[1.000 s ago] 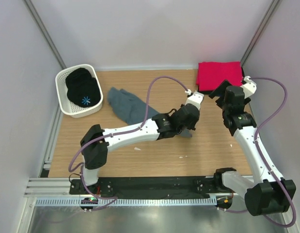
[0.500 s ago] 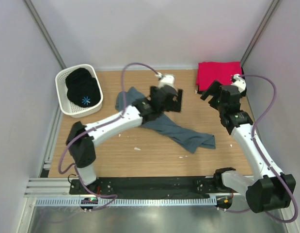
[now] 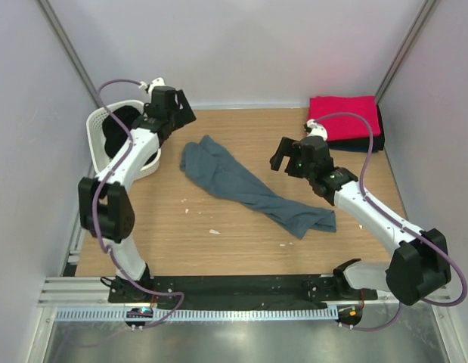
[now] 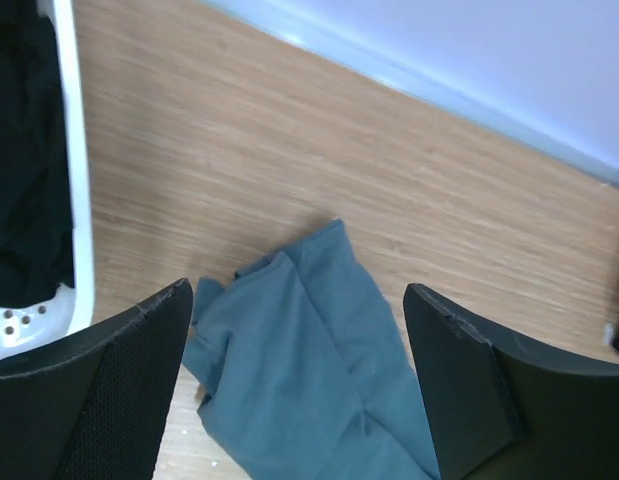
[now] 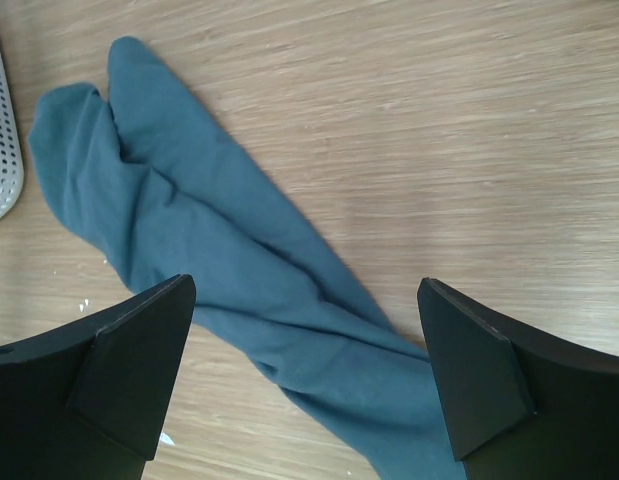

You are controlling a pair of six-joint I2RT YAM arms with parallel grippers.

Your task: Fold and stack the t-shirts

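A slate blue-grey t-shirt (image 3: 249,187) lies bunched in a long diagonal strip across the middle of the table, also seen in the left wrist view (image 4: 299,370) and the right wrist view (image 5: 239,290). A folded bright red t-shirt (image 3: 341,117) rests on a folded dark one (image 3: 370,144) at the back right corner. A black t-shirt (image 3: 116,130) fills the basket. My left gripper (image 3: 177,113) hangs open at the back left, between basket and grey shirt, holding nothing. My right gripper (image 3: 288,157) is open above the table, right of the grey shirt's middle, empty.
A white perforated basket (image 3: 97,162) stands at the back left, its rim (image 4: 74,180) showing in the left wrist view and its corner (image 5: 1,150) in the right wrist view. White walls close in the back and both sides. Small white specks lie on the wood.
My left gripper let go of the grey t-shirt, opened and swung from the table's centre to the back left by the basket. My right gripper moved left, away from the red stack.
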